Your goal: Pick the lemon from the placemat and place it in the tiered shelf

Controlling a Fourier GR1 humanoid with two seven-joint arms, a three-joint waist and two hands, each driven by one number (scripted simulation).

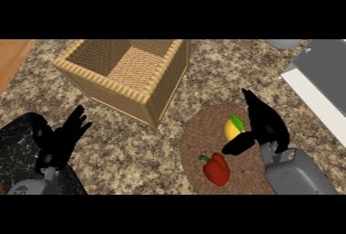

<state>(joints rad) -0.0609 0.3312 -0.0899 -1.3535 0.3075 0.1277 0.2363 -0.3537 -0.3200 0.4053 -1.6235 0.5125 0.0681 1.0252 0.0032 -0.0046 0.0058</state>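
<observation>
1. Speckled brown granite counter (135,155) fills the view, with a strip of orange wood at 10 o'clock and a grey-and-white appliance edge (317,87) at 2 o'clock.
2. At 11 o'clock stands a tall woven wicker shelf with an open top (125,75), well apart from the fruit.
3. A round brown woven placemat (196,137) lies at about 5 o'clock from centre. On it rest the yellow lemon with a green tip (233,129) and, just below it, a red bell pepper with a green stem (216,169).
4. The right hand (265,128) sits just beside the lemon on its 3 o'clock side, fingers extended upward and thumb angled beneath the fruit; it is spread, not yet closed round anything.
5. The left hand (64,137) rests at 8 o'clock, fingers relaxed and up, holding nothing.
6. Judged step: the approach to the grasp; the lemon is on the mat, unlifted.
7. The next move seems to call for closing fingers and thumb round the lemon without nudging the pepper, then lifting and carrying toward 11 o'clock into the shelf.
</observation>
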